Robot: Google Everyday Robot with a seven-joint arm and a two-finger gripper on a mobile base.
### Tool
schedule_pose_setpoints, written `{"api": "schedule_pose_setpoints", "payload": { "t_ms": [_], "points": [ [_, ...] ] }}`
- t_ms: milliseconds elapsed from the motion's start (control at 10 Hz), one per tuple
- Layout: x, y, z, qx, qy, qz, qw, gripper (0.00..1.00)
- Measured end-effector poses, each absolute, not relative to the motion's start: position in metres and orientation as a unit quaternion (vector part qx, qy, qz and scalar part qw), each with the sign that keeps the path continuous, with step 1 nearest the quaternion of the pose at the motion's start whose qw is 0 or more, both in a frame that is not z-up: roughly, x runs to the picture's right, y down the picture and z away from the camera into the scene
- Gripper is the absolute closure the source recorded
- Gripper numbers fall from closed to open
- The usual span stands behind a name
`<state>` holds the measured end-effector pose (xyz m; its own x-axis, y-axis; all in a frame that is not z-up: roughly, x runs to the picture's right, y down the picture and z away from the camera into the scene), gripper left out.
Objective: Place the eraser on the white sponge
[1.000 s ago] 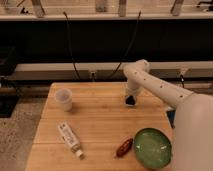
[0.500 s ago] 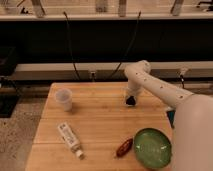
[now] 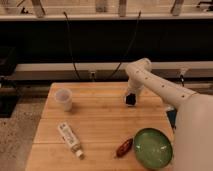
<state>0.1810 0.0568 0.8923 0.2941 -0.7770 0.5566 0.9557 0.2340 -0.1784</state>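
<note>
My gripper (image 3: 131, 99) hangs from the white arm (image 3: 150, 82) and is low over the back right part of the wooden table (image 3: 100, 125), its dark tip clear above the surface. I cannot make out an eraser; whatever is under or in the gripper is hidden by its dark tip. The white sponge is not in view; it may be hidden by the gripper.
A translucent white cup (image 3: 64, 98) stands at the table's left. A long white labelled tube (image 3: 69, 139) lies at the front left. A small reddish-brown object (image 3: 124, 147) lies beside a green bowl (image 3: 153, 148) at the front right. Black cables hang behind the table.
</note>
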Motion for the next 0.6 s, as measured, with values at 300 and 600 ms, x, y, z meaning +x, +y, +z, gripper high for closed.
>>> {"api": "schedule_pose_setpoints", "payload": {
  "t_ms": [300,600],
  "points": [
    [0.182,0.045,0.882,-0.242,-0.173,-0.578,0.760,0.21],
    [0.170,0.048,0.882,-0.243,-0.183,-0.582,0.754,0.28]
  ]
}}
